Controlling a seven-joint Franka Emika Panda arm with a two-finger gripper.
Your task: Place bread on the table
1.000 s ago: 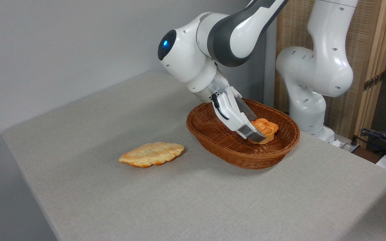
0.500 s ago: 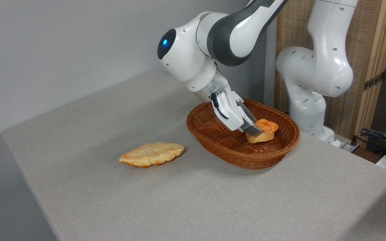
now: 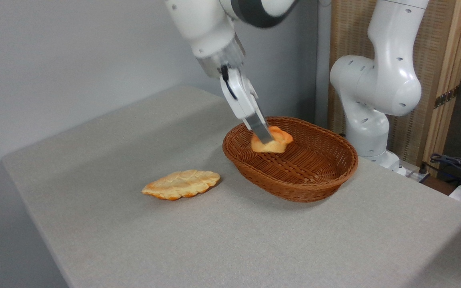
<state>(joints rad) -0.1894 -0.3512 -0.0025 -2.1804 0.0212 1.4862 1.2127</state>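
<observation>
While the braided flat loaf [image 3: 181, 184] lies on the grey table [image 3: 254, 240], low and left of the gripper [image 3: 265, 139], the gripper's fingers clamp the orange bun [image 3: 272, 141], suspended above the wicker basket [image 3: 294, 188], whose bowl extends rightward.

The table [image 3: 222, 232], topped in plain light-grey cloth-like material, carries two things. A brown wicker basket [image 3: 322, 180] sits directly below the gripper [image 3: 265, 138]. A flat, pale braided loaf [image 3: 181, 184] lies well apart, lower left of the gripper.
</observation>
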